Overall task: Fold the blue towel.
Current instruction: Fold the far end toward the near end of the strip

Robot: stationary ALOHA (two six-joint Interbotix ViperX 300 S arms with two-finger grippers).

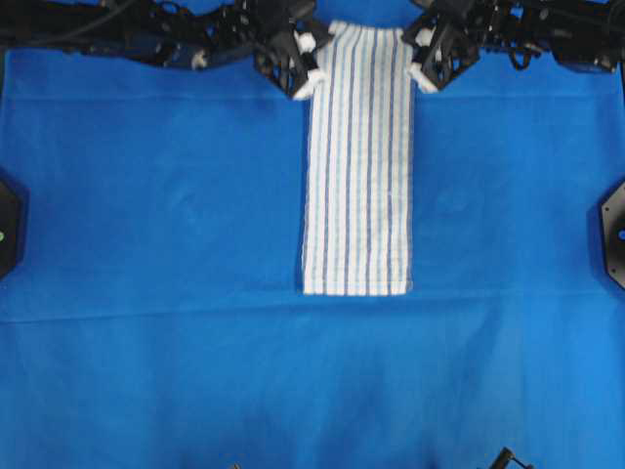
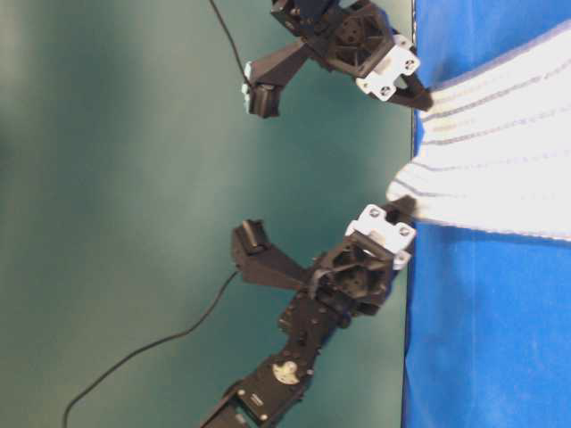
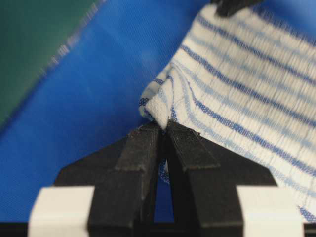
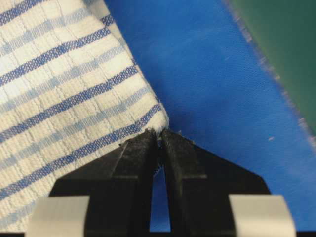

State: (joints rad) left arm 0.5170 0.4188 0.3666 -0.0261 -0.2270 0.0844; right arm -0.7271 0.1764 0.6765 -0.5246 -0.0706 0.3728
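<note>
The blue towel (image 1: pixel 357 161), white with thin light-blue and dark-blue stripes, lies as a long narrow strip from the far table edge toward the middle. My left gripper (image 1: pixel 314 61) is shut on its far left corner, seen pinched between the jaws in the left wrist view (image 3: pixel 163 123). My right gripper (image 1: pixel 418 59) is shut on its far right corner, also in the right wrist view (image 4: pixel 159 133). Both far corners are lifted off the table in the table-level view (image 2: pixel 500 152). The towel's near end rests flat.
A large plain solid-blue cloth (image 1: pixel 146 244) covers the whole table. Black arm bases stand at the left edge (image 1: pixel 8 225) and right edge (image 1: pixel 613 230). The far table edge runs just behind both grippers.
</note>
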